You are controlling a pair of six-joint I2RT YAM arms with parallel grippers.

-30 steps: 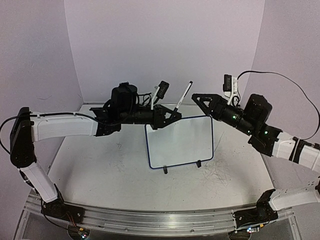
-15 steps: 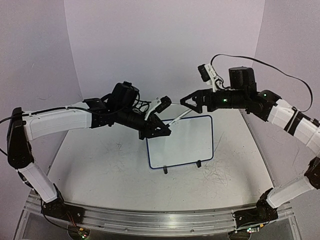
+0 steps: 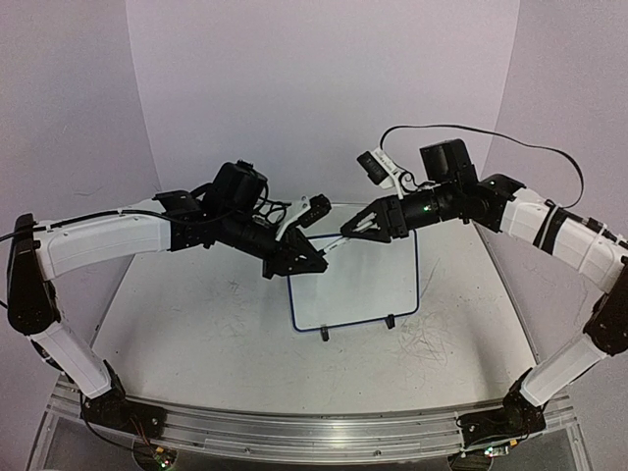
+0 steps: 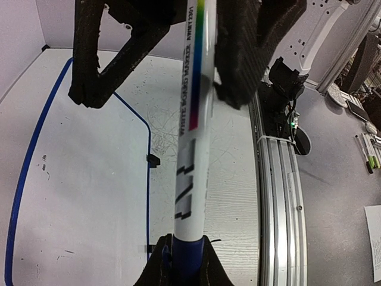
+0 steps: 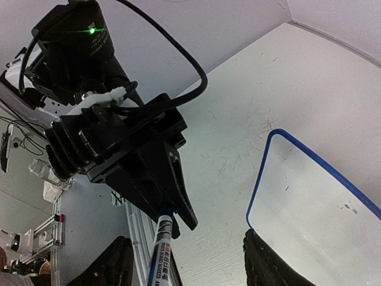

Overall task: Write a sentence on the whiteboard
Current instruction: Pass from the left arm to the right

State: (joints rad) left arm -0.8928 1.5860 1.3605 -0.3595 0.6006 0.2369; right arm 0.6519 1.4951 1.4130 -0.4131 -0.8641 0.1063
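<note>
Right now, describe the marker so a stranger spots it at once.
Find the blue-rimmed whiteboard standing mid-table. Above its top left corner the left gripper pinches a marker. It is the only slim white stick there, with a rainbow stripe and a blue cap.

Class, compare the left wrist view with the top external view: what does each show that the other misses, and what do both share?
Only the left wrist view shows the lettering printed on the marker and its blue cap. Only the top external view shows both arms whole and both black feet of the whiteboard. Both show the left gripper holding the marker, with the right gripper at its far end.
</note>
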